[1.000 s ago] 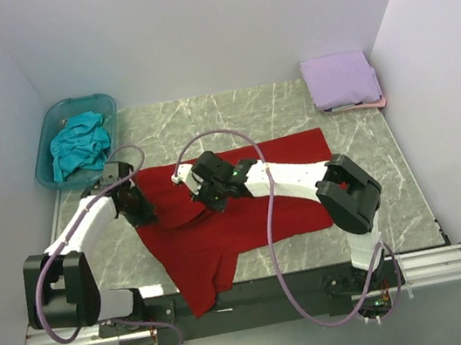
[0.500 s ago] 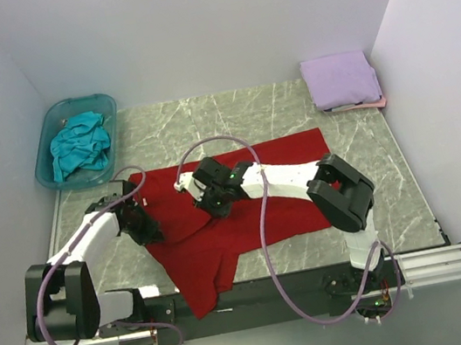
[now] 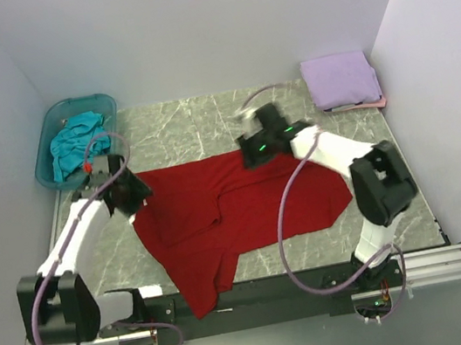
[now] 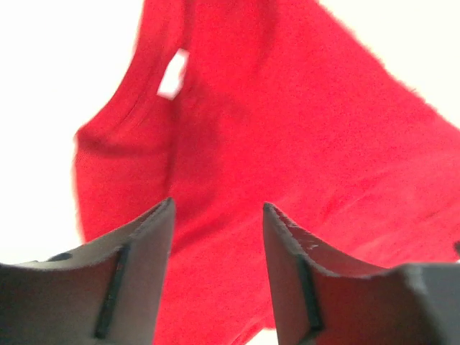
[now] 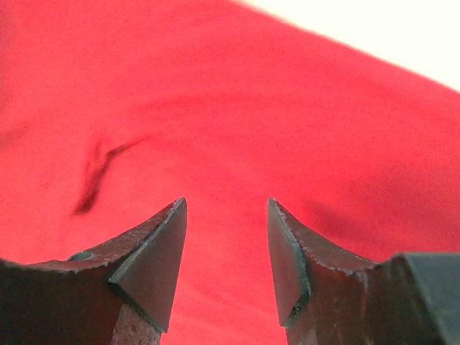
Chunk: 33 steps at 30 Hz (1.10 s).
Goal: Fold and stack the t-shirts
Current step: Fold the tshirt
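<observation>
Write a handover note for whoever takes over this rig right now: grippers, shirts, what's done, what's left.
Left gripper: open, empty, over the left end of the red shirt.
Right gripper: open, empty, over the same shirt's far edge.
Red shirt: spread on the table, wrinkled, one end hanging over the near edge.
Lavender shirt: folded, on the pale pink shirt, far right corner.
Teal shirt: crumpled in the tub.
Done: lavender and pink stacked.
Left: fold and stack red, then teal.

Deep red t-shirt spread out, left pincer and right pincer over far edge
</observation>
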Each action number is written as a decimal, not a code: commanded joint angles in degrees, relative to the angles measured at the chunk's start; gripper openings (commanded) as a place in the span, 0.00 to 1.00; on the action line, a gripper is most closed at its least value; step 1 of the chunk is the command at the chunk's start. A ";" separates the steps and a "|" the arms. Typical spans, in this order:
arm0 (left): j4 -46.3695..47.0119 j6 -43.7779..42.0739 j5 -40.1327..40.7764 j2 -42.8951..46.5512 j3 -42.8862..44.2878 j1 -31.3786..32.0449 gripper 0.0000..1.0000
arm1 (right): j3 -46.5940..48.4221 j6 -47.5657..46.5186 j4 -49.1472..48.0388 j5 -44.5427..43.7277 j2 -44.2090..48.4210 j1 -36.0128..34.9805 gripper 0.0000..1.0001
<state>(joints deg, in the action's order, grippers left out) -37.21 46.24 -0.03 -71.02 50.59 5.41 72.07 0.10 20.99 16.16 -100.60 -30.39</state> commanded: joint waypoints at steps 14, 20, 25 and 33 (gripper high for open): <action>11.81 -4.31 4.34 -35.49 20.42 -1.36 0.27 | -13.63 28.46 -11.33 0.10 -0.12 34.34 0.54; 9.71 -5.19 7.06 -41.21 24.73 -3.39 0.27 | -15.12 30.05 -10.01 -2.10 -3.20 39.44 0.53; 8.30 -5.90 9.35 -44.46 27.81 -3.92 0.29 | -16.44 31.19 -11.50 -0.87 -3.38 43.92 0.52; 9.61 -6.34 8.12 -45.61 29.22 -3.48 0.43 | -14.07 30.05 -12.46 -0.35 -0.14 44.45 0.52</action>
<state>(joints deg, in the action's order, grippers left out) -27.68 41.60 4.58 -114.61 79.64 2.33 57.21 31.88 9.43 19.49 -102.39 13.02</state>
